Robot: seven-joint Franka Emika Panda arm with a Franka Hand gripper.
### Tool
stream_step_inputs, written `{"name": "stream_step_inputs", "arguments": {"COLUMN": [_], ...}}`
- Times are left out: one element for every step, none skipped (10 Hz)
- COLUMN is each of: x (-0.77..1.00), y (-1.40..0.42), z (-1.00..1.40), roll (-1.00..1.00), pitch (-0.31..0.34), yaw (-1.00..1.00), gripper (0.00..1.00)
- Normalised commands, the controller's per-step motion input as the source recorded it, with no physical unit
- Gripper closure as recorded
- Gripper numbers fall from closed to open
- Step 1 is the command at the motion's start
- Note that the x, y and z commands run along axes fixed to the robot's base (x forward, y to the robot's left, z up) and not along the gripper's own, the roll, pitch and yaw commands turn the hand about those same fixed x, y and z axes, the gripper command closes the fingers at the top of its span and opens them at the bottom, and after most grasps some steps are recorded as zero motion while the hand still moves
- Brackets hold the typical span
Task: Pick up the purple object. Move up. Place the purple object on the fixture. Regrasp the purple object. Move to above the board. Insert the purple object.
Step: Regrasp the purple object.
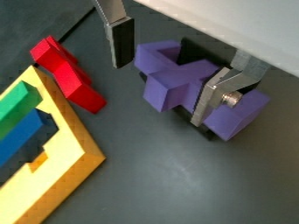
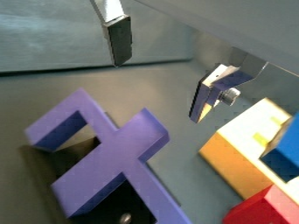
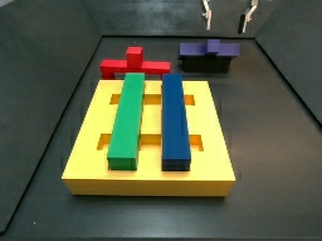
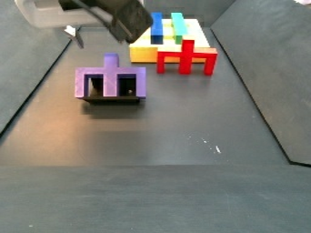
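Observation:
The purple object [image 1: 173, 80] [image 2: 107, 157] rests on the black fixture [image 3: 205, 65] [image 4: 112, 101] at the far end of the floor, and it shows in both side views [image 3: 209, 48] [image 4: 111, 81]. My gripper [image 1: 159, 93] [image 2: 159, 90] [image 3: 228, 24] hangs open above it, with one finger on each side and nothing between them. Its fingers [image 1: 117, 42] [image 2: 118, 40] stand clear of the piece. The yellow board [image 3: 151, 175] [image 1: 70, 162] carries a green bar [image 3: 130, 118] and a blue bar [image 3: 176, 118].
A red cross-shaped block [image 3: 135, 66] [image 4: 186, 59] [image 1: 66, 74] lies on the floor between the board and the fixture. Dark walls enclose the floor on both sides in a side view.

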Motion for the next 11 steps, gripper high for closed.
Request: {"name": "stream_step_inputs", "arguments": {"x": [0.03,0.0,0.0,0.0,0.0,-0.03,0.0,0.0,0.0,0.0,0.0], "y": [0.13,0.24,0.28,0.19,0.0,-0.18,-0.2,-0.29,-0.37,-0.32,-0.32], "z": [0.23,0.12,0.08,0.14,0.25,0.09,0.05,0.0,-0.07,-0.13,-0.22], "roll": [0.89,0.83,0.69,0.79,1.0,1.0,1.0,1.0,1.0,1.0,1.0], "pitch": [0.043,0.02,0.0,0.023,0.049,0.131,0.117,0.103,0.063,0.057,0.0], "yaw": [0.18,0.0,0.0,-0.07,-0.14,-0.19,-0.2,-0.16,-0.1,-0.11,-0.11], "gripper": [0.0,0.0,0.0,0.0,0.0,0.0,0.0,0.0,0.0,0.0,0.0]}}
